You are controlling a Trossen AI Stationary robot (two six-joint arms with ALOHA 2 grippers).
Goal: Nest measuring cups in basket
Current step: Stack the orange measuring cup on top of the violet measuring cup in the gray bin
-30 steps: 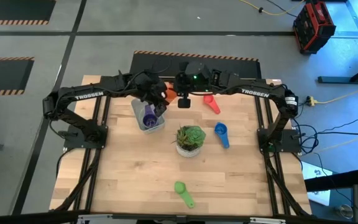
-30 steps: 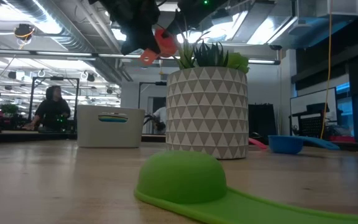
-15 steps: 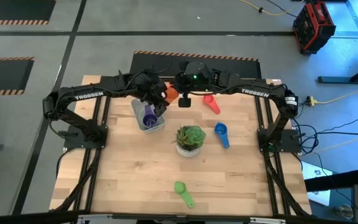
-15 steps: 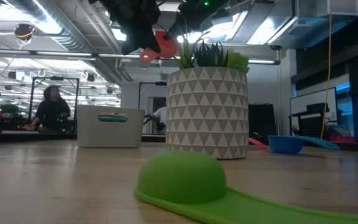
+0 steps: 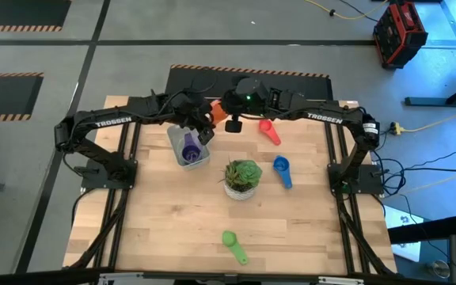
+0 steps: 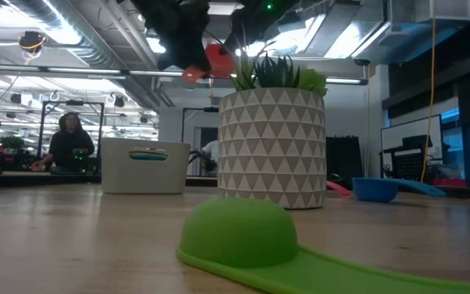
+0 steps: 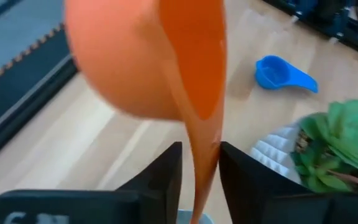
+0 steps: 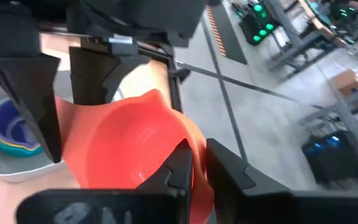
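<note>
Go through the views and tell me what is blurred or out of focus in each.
Left wrist view: the orange measuring cup fills the near field as a soft smear, while the blue cup behind is clearer. Right wrist view: the floor beyond the right gripper looks smeared. Low view: the green cup up close is soft, the patterned plant pot crisp. High view: evenly sharp.

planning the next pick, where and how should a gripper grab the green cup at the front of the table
Take the green cup by its handle, coming straight down from above. It lies apart from everything else, bowl down with the dome up in the low view, and a dome gives fingers little to pinch. The flat handle points toward the front right, so close across its width.
</note>
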